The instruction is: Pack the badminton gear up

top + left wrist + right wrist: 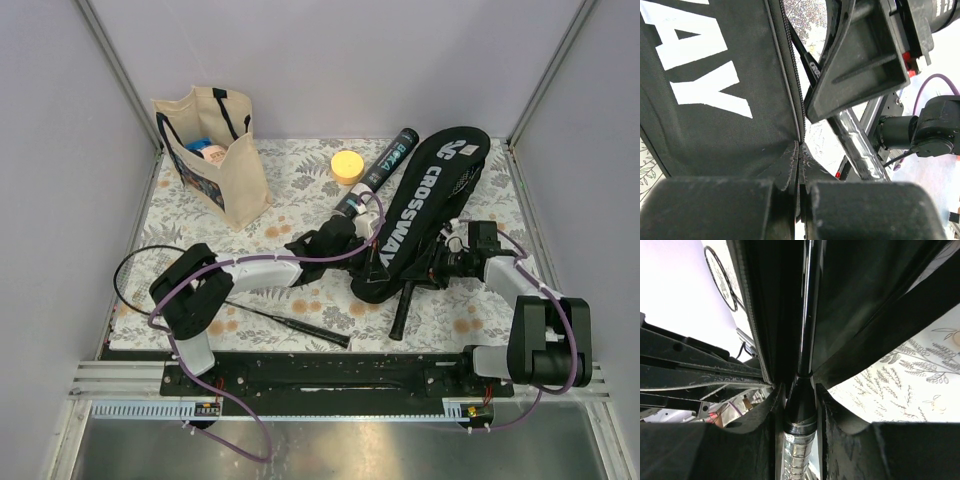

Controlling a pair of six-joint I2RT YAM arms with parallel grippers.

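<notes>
Right wrist view, centre: the right gripper (799,395) clamps the racket (807,315) inside the cover (865,300), whose edge the left gripper (799,160) pinches tight; a slipped pinch could collapse the mouth, snagging the racket.

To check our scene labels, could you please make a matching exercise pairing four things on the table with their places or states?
Things: 1 tote bag; 2 yellow disc; 3 loose racket; 4 CROSSWAY cover.
States: A lying flat, near left; B pinched by the left end effector; C standing upright, far left; D beside the black tube.
Pairs: 1-C; 2-D; 3-A; 4-B.
</notes>
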